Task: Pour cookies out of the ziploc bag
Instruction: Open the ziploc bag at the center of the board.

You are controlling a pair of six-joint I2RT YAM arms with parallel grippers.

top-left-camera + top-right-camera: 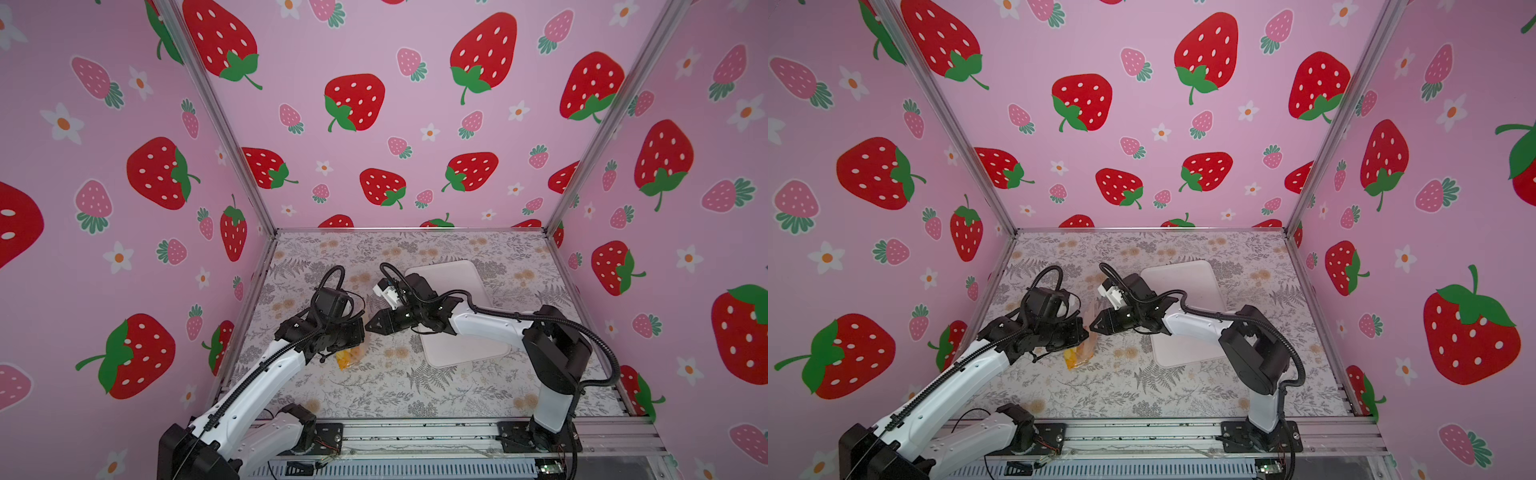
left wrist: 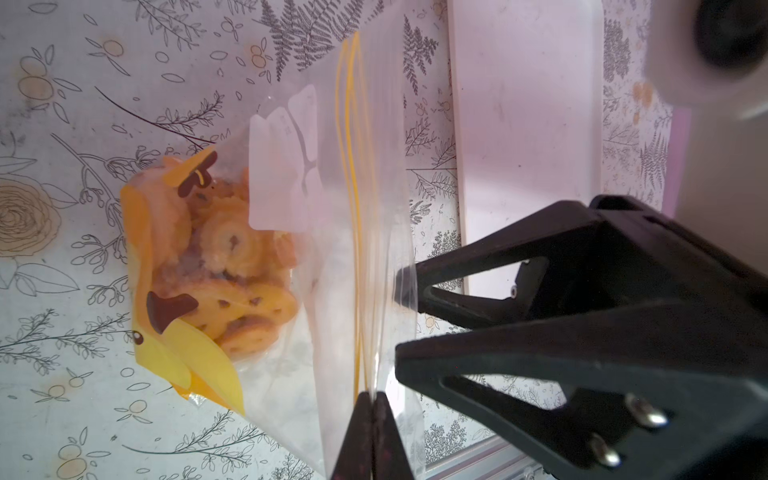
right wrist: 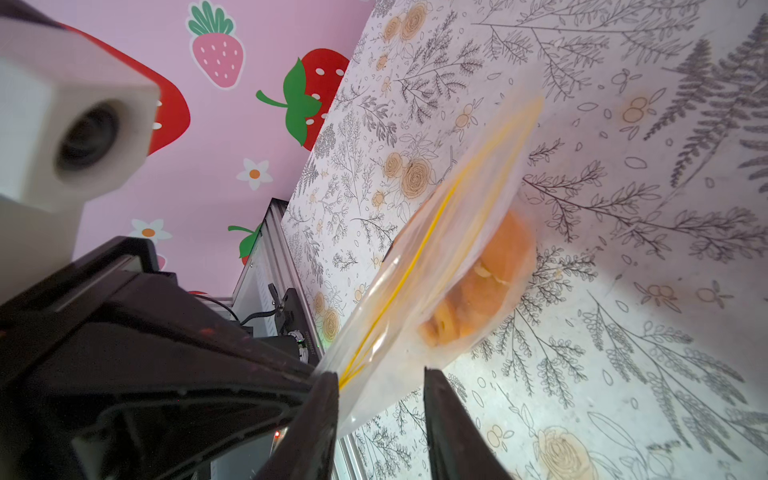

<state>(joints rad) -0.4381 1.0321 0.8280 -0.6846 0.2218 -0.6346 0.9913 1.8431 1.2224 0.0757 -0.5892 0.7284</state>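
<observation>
tablecloth (image 1: 374, 395): pale floral-print sheet covering the whole work floor. Anything spilled here misses the goal.
tray (image 1: 469, 345): white rounded rectangular plastic tray, toward 3 o'clock of the table's middle, bare. Likely the target for the pour, by my reading.
right gripper (image 3: 378, 374): black two-finger claw, jaws partly apart, straddling the bag's lip. One finger touches the film and the other stands off, so nothing is gripped yet. Risk: closing on both walls at once, so a pull drags the bag instead of parting its mouth.
left gripper (image 2: 371, 399): black claw, pinched fully together on the bag's upper edge at the zip line, carrying the bag. Risk: slick film slides out under a sideways tug and the bag drops.
ziploc bag (image 1: 1081, 353): small clear crinkly plastic bag with a yellow-orange printed bottom, hanging mouth-up at 8 o'clock of the tray, over cloth. Cannot tell whether its bottom touches the cloth. Risk: opening or tipping here sends the contents onto the cloth.
zip strip (image 2: 353, 208): thin yellow double line below the lip. Cannot tell whether it is sealed. Risk: a sudden pop jolts the load.
cookies (image 2: 232, 270): small round golden-orange biscuits, heaped in the bag's bottom. Risk: brittle, so a squeeze or a fall breaks them.
</observation>
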